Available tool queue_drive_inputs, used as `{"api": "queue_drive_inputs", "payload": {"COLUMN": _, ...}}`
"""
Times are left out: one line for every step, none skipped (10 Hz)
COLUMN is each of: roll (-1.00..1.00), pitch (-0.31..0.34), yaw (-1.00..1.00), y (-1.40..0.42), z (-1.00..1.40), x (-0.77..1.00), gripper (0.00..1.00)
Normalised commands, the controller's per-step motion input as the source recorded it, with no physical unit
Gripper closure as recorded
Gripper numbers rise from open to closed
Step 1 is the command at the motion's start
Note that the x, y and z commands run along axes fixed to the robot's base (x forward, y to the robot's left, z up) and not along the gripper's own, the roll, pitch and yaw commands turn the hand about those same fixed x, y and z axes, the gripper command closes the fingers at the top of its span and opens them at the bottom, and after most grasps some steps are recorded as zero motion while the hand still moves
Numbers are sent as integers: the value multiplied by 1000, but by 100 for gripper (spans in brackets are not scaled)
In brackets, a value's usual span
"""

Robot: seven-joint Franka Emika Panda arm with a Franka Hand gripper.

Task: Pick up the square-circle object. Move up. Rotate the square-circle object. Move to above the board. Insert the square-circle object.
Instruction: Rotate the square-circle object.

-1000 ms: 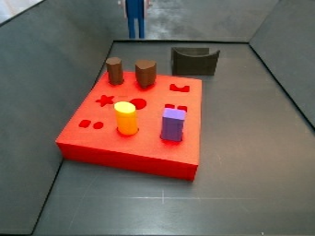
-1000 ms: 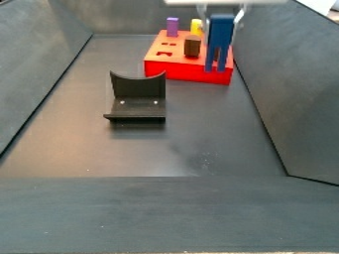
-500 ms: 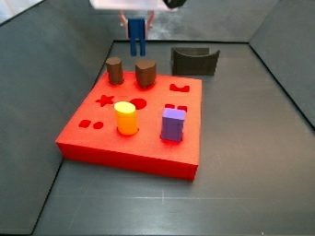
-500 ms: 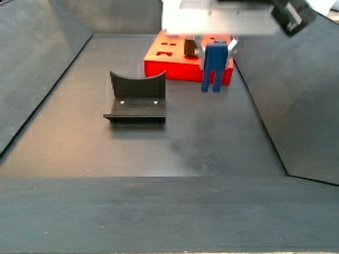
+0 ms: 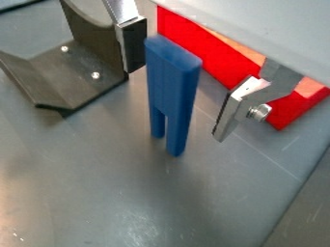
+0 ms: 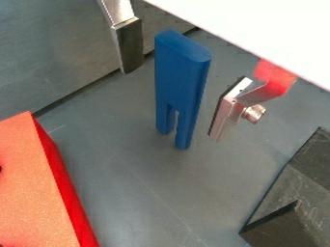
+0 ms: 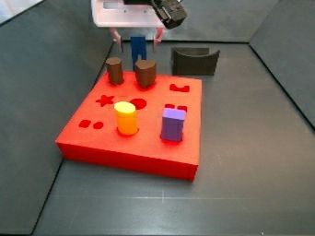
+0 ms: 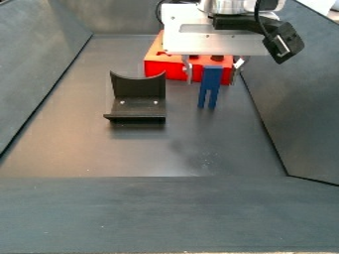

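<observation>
The square-circle object (image 5: 172,92) is a tall dark-blue piece with two thin legs. It stands upright on the grey floor beside the board's edge, as a side view (image 8: 208,87) also shows. My gripper (image 5: 179,96) straddles it and is open. Both wrist views show a gap between each silver finger (image 6: 230,111) and the piece (image 6: 183,87). In a side view the gripper (image 7: 138,44) hangs behind the red board (image 7: 105,138), with the blue piece (image 7: 139,48) under it. The board (image 8: 162,65) carries several pegs.
Two brown cylinders (image 7: 114,70) (image 7: 145,73), a yellow cylinder (image 7: 125,118) and a purple block (image 7: 174,123) stand in the board. A dark grey curved holder (image 7: 194,61) (image 8: 135,97) sits near the gripper. Sloped grey walls enclose the floor.
The gripper and the blue piece have come down together from high above the floor. The piece's legs now reach the floor, and the fingers stand apart from it.
</observation>
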Motion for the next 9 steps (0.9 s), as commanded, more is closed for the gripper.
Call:
{"api": "queue_drive_inputs", "payload": {"roll": 18, "pitch": 38, "yaw": -46, "y": 1, "z": 1000, "x": -12, "gripper": 0}}
{"api": "queue_drive_inputs", "payload": {"roll": 13, "pitch": 51, "yaw": -43, "y": 1, "z": 1000, "x": -23, "gripper": 0}}
{"api": "queue_drive_inputs", "payload": {"roll": 5, "pitch": 53, "yaw": -39, "y": 1, "z": 954, "x": -23, "gripper": 0}}
{"api": "queue_drive_inputs", "payload": {"roll": -9, "pitch": 51, "yaw": -33, "y": 1, "z": 683, "x": -19, "gripper": 0}}
{"api": "queue_drive_inputs", "payload": {"roll": -15, "pitch": 49, "yaw": -31, "y": 0, "z": 568, "x": -16, "gripper": 0}}
{"api": "queue_drive_inputs", "payload": {"roll": -24, "pitch": 51, "yaw": -28, "y": -1, "z": 392, "x": -13, "gripper": 0}}
{"api": "queue_drive_inputs", "payload": {"roll": -3, "pitch": 5, "yaw": 1000, "y": 0, "z": 0, "x": 0, "gripper": 0}}
{"api": "queue_drive_inputs", "payload": {"roll": -3, "pitch": 5, "yaw": 1000, "y": -1, "z": -164, "x": 22, "gripper": 0}}
{"api": "queue_drive_inputs", "payload": {"roll": -3, "pitch": 4, "yaw": 1000, "y": 0, "z": -143, "x": 39, "gripper": 0}}
